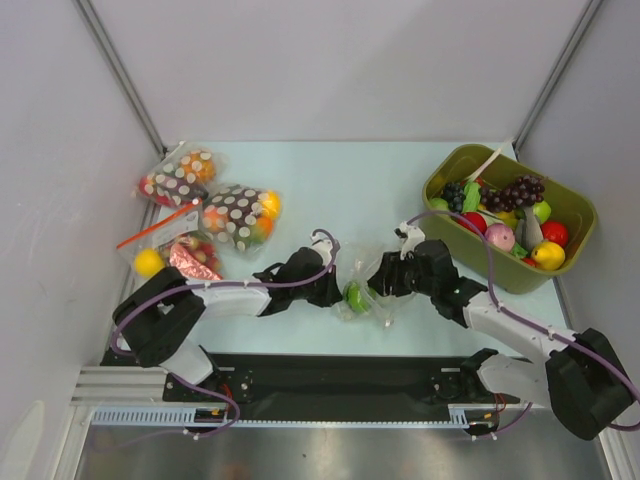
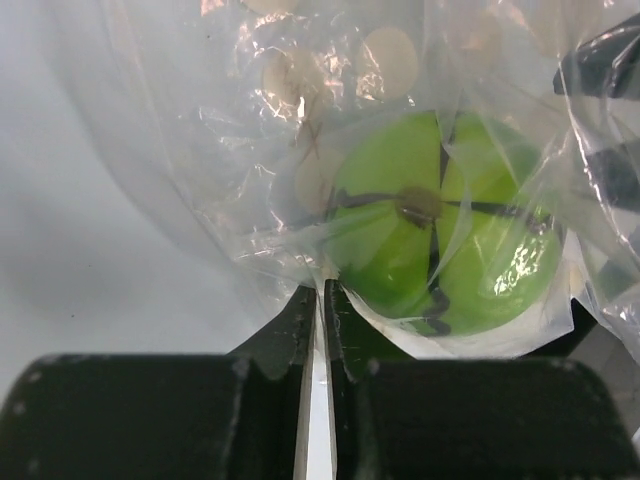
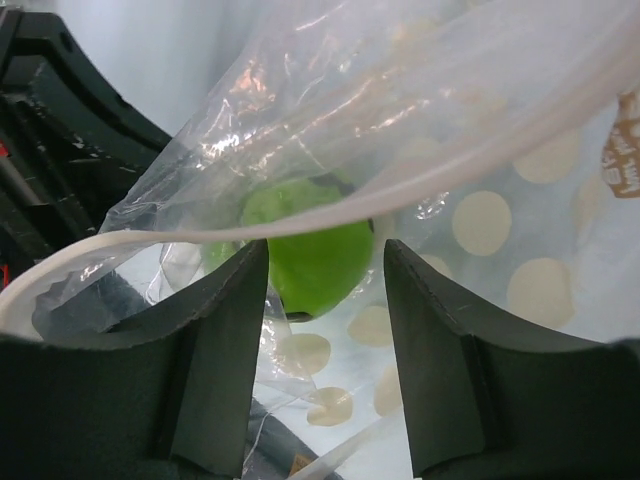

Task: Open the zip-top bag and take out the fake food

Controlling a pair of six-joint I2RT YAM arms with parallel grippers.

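Note:
The clear zip-top bag (image 1: 362, 272) with whitish dots lies at the table's near middle, between my two grippers. A green round toy fruit (image 1: 355, 296) is inside it. My left gripper (image 1: 335, 290) is shut on the bag's film; in the left wrist view the fingers (image 2: 300, 320) pinch a fold of plastic just beside the green fruit (image 2: 440, 240). My right gripper (image 1: 380, 285) is open at the bag's other side. In the right wrist view the bag's white zip strip (image 3: 330, 215) crosses above the spread jaws and the green fruit (image 3: 310, 245) sits just beyond them. No other fruit shows in the bag.
An olive-green bin (image 1: 530, 282) with several toy fruits stands at the right. Two dark brown white-dotted bags (image 1: 235, 215) (image 1: 180, 175) and a bag with a red zip strip (image 1: 170, 250) lie at the left. Grey walls close in both sides.

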